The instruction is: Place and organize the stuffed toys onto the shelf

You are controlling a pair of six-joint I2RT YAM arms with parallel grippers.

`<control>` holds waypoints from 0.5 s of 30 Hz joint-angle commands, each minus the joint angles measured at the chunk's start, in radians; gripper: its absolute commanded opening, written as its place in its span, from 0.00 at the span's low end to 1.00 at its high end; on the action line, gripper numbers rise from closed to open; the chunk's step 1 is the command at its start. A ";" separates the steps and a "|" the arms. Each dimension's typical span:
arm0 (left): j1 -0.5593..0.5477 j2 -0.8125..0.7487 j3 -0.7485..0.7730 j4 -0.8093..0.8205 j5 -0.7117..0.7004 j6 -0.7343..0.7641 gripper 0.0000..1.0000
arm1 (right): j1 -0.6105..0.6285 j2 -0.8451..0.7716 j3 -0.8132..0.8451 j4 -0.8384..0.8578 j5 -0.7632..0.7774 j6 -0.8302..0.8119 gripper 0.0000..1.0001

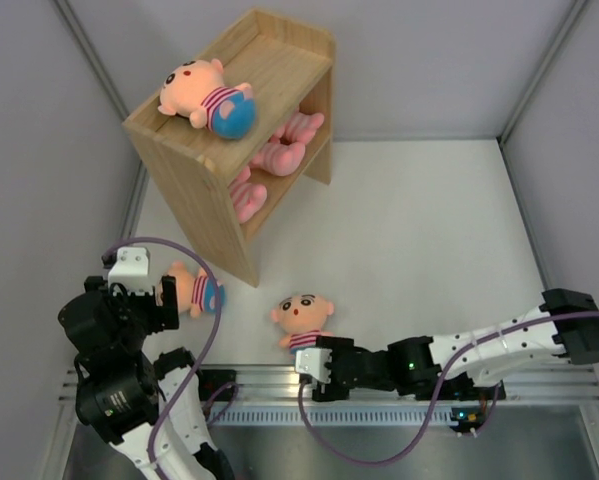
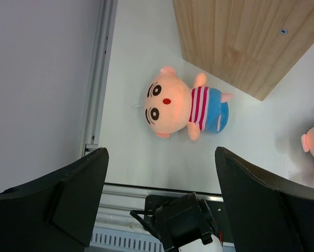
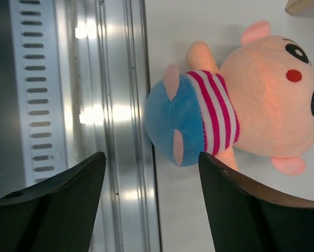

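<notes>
The wooden shelf (image 1: 194, 165) stands at the back left. One peach doll (image 1: 207, 100) lies on its top. Three pink striped toys (image 1: 284, 145) lie on its inner board. A second peach doll (image 1: 194, 290) lies on the table by the shelf's near corner; in the left wrist view this doll (image 2: 180, 107) lies face up. My left gripper (image 1: 164, 305) (image 2: 161, 157) is open and empty, above and short of it. A third peach doll (image 1: 301, 322) (image 3: 235, 105) lies at the table's near edge. My right gripper (image 1: 317, 368) (image 3: 151, 163) is open and empty, just short of its blue shorts.
A metal rail (image 1: 379, 385) (image 3: 115, 126) runs along the table's near edge, right in front of the third doll. The shelf's side panel (image 2: 240, 42) stands close beyond the second doll. Grey walls close in the left and right sides.
</notes>
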 commanded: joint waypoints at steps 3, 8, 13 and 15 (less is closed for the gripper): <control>0.006 -0.010 -0.004 -0.013 0.007 0.001 0.89 | 0.011 0.132 0.069 0.081 0.125 -0.165 0.74; 0.006 -0.007 0.013 -0.012 0.040 0.009 0.89 | 0.007 0.250 0.118 0.084 0.217 -0.166 0.76; 0.006 -0.004 0.020 -0.012 0.035 0.023 0.89 | -0.019 0.340 0.154 0.087 0.174 -0.172 0.74; 0.006 -0.004 0.022 -0.012 0.032 0.027 0.89 | -0.053 0.373 0.164 0.063 0.151 -0.168 0.60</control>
